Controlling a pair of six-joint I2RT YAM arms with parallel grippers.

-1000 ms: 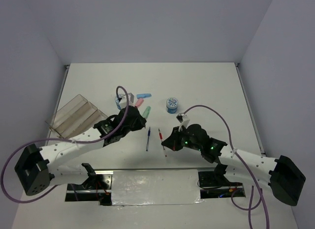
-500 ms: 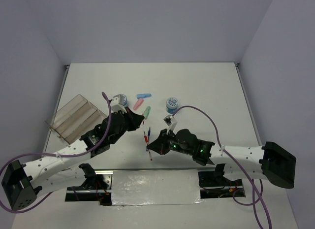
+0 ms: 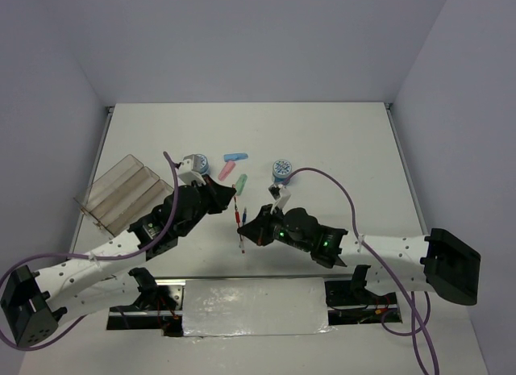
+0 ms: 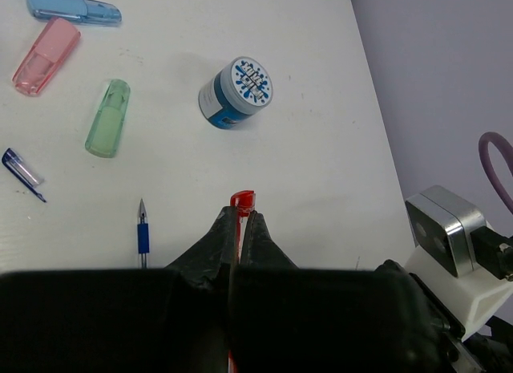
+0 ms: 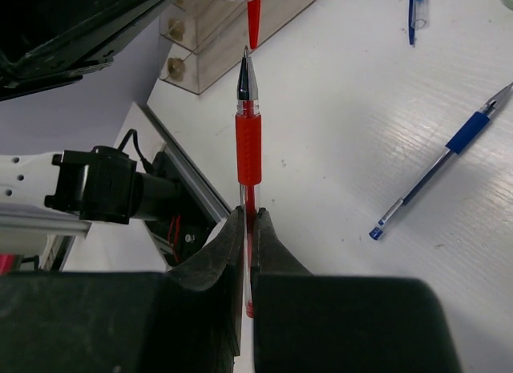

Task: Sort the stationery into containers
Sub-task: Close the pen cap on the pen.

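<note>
Fingers of the left gripper (image 4: 240, 222) pinch what looks like a red cap (image 4: 242, 200); the right gripper (image 5: 248, 225) clamps a red pen (image 5: 248, 148), tip just short of it, above the middle of the bench (image 3: 347, 149).

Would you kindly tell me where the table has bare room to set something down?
Bare: the right side, between the right disc and the table's right edge; also the far strip behind the blue capsule. Crowded: the centre, around left gripper, right gripper and green capsule.
</note>
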